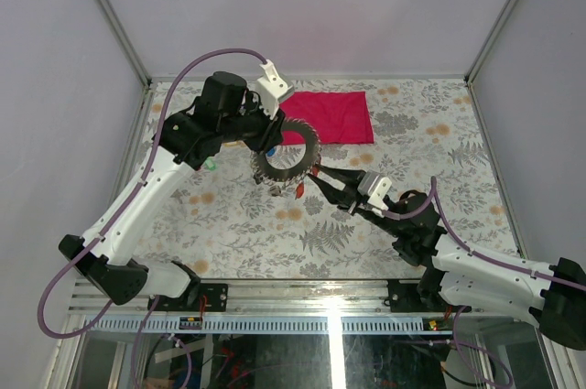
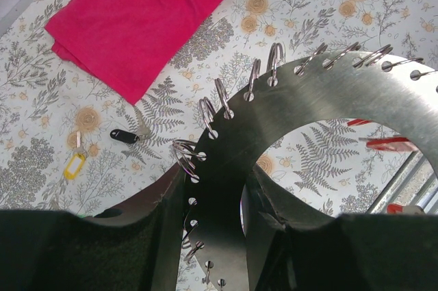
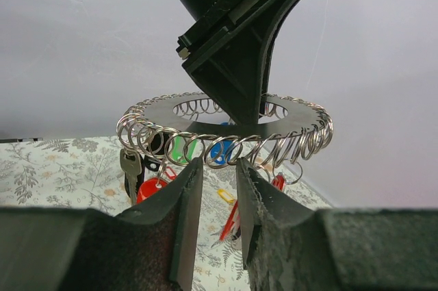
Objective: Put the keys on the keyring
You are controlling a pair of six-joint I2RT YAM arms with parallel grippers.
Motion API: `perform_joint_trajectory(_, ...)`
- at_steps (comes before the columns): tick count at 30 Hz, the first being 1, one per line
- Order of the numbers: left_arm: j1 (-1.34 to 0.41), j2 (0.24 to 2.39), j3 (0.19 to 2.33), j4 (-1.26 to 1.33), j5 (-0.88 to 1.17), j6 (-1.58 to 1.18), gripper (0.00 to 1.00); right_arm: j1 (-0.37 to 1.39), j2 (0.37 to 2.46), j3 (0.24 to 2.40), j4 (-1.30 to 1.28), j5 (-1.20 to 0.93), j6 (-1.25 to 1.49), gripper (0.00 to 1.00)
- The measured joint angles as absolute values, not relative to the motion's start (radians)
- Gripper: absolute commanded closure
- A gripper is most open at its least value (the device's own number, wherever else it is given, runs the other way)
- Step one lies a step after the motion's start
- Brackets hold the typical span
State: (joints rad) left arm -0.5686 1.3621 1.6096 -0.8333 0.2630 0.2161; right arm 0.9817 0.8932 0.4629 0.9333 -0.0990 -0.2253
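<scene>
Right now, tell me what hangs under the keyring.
Under the keyring hang keys with red, green and blue tags, plus a bare metal one. The right hand hides anything lower in front.

Both arms, the left arm [image 1: 137, 197] and the right arm [image 1: 499, 272], are built of white links joined by black housings. A purple cable [image 1: 229, 50] is led along each. A white bracket [image 1: 273, 84] is mounted at each wrist. The left end effector [image 2: 213, 188] and the right end effector [image 3: 217, 181] are fitted with dark, rough-textured fingers [image 3: 164, 236].
</scene>
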Motion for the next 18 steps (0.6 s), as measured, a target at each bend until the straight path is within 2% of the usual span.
perform_joint_trajectory(6,-0.569,1.362,1.610,-0.833,0.265,0.216,1.00,0.982,0.893,0.463,0.929,-0.099,-0.223,0.67)
perform_joint_trajectory(18,-0.569,1.362,1.610,-0.833,0.263,0.215,1.00,0.982,0.823,0.432,0.852,-0.099,-0.227,0.75)
